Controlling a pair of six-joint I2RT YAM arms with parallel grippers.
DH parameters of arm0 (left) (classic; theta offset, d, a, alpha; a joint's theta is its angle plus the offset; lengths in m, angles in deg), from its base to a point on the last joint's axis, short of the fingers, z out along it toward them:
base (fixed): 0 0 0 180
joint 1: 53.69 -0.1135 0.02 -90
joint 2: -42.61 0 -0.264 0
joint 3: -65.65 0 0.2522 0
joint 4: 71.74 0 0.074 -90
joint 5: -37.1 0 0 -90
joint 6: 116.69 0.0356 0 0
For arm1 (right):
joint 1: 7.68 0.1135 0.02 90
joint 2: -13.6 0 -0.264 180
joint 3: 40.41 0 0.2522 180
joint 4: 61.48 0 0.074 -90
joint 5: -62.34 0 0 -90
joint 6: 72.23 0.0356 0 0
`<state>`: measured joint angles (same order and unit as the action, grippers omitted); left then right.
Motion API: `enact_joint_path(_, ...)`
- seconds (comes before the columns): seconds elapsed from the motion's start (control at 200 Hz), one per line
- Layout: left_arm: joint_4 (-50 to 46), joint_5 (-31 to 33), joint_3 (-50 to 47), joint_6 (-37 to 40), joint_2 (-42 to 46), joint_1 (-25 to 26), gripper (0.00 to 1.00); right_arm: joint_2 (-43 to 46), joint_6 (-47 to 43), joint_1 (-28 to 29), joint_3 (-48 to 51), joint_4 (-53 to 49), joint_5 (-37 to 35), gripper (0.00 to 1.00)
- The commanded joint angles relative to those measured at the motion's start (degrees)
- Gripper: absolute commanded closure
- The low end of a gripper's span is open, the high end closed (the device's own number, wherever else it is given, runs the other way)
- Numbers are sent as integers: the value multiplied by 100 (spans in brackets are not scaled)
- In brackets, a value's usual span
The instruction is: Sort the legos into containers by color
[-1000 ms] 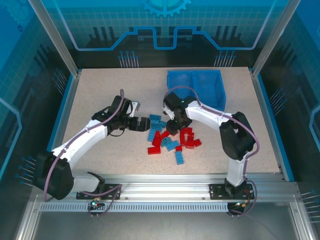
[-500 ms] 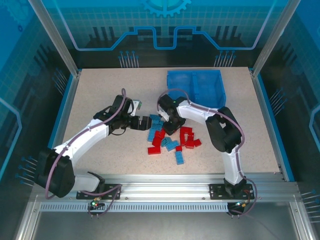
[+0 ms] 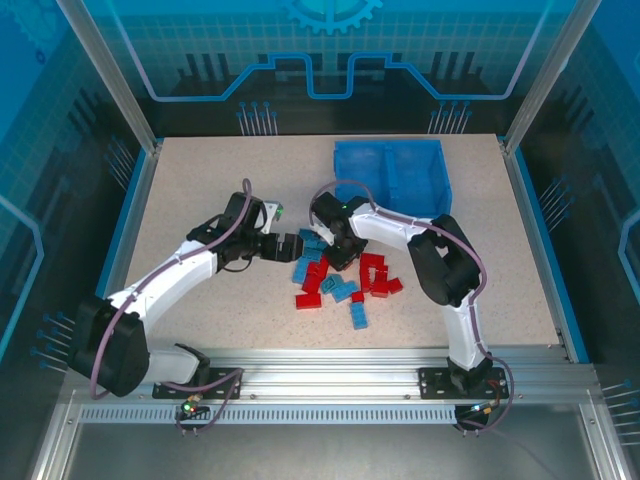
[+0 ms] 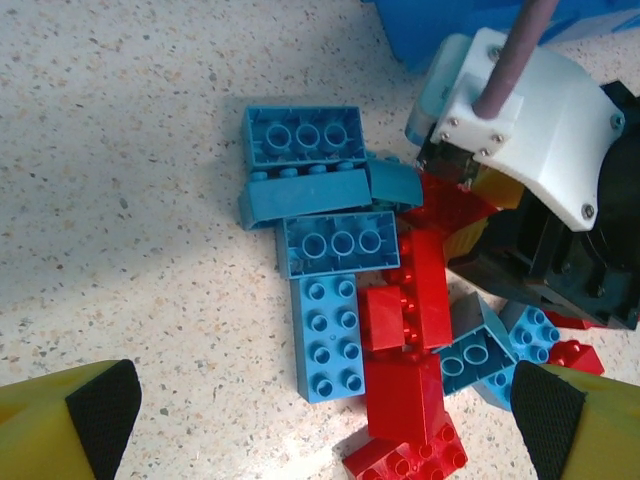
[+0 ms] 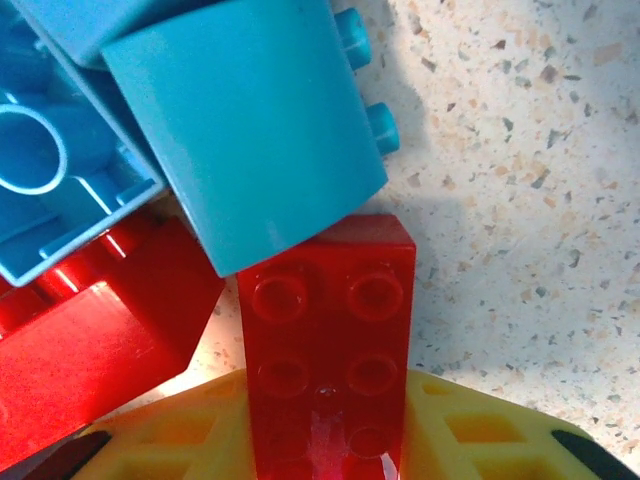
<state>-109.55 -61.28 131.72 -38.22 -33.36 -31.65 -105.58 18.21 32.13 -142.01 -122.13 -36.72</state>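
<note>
We are working at the middle of the table (image 3: 200, 190), with bare speckled top lying open to the left and near edges. The blue bin (image 3: 440, 185) is sitting by the far edge, just behind the legos (image 3: 345, 285). Our left gripper (image 4: 322, 410) is hanging spread wide beside them; our right gripper (image 5: 325, 445) is pinching a red lego (image 5: 325, 340).
</note>
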Motion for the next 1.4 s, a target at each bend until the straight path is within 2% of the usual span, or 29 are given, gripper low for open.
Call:
enact_joint_path(0.0, 119, -651, -206, 441, 253, -44, 1, 478, 247, 2, 78, 21, -109, 63)
enact_joint_path(0.12, 511, -1409, -506, 803, 443, 9, 1, 1107, 331, -119, 202, -3, -145, 66)
enact_joint_path(0.215, 782, -1745, -632, 1046, 519, 120, 1, 1649, 363, -276, 329, -30, -190, 67)
enact_joint_path(0.325, 650, -1965, -511, 1638, 477, 374, 1, 2281, 445, -631, 466, -53, -215, 67)
enact_joint_path(0.475, 806, -1914, -374, 1647, 399, 554, 1, 2974, 862, -1679, 502, 252, -148, 67)
enact_joint_path(0.595, 931, -1706, -212, 1384, 260, 599, 1, 2849, 1174, -2661, 373, 438, 2, 66)
enact_joint_path(0.69, 907, -1197, -86, 908, 201, 665, 1, 2318, 1201, -3145, 107, 523, 40, 65)
enact_joint_path(0.805, 787, -464, -3, -66, 169, 683, 1, 1538, 1403, -3493, -358, 556, 110, 65)
enact_joint_path(1.005, 801, 425, -102, -1272, 337, 715, 1, 511, 1391, -3564, -968, 550, 193, 63)
enact_joint_path(1.226, 302, 919, 174, -2519, 174, 719, 1, 68, 1550, -3572, -1079, 629, 159, 59)
enact_joint_path(1.396, 74, 1084, 263, -3406, 10, 713, 1, 175, 1555, -3578, -932, 686, 193, 52)
